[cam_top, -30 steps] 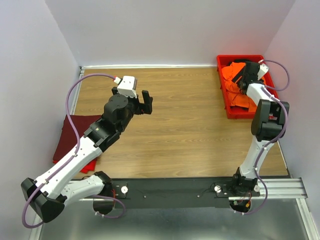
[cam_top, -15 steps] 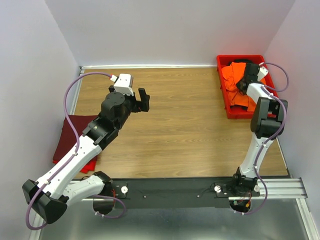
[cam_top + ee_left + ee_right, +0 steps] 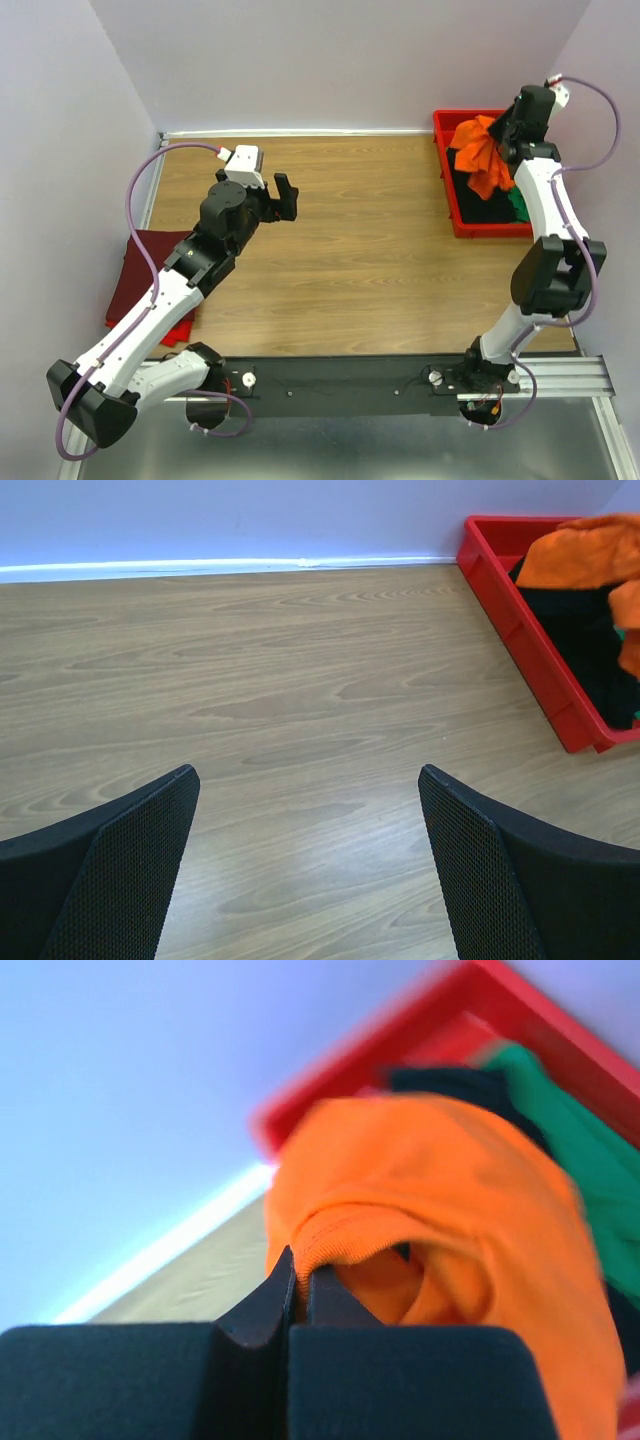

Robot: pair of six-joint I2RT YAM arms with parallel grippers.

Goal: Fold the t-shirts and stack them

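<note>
on the wooden table (image 3: pixel 380 280), upper right of the overhead frame, the orange t-shirt (image 3: pixel 480 155) hangs above the red tray (image 3: pixel 468 230), a fold pinched between the right gripper's (image 3: pixel 300 1272) closed fingers. best to raise it until the hem clears the rim. mid-left, the left gripper (image 3: pixel 307 777) hovers spread wide, empty. the shirt's lower end is hard to make out, and the wrist view is blurred.
</note>
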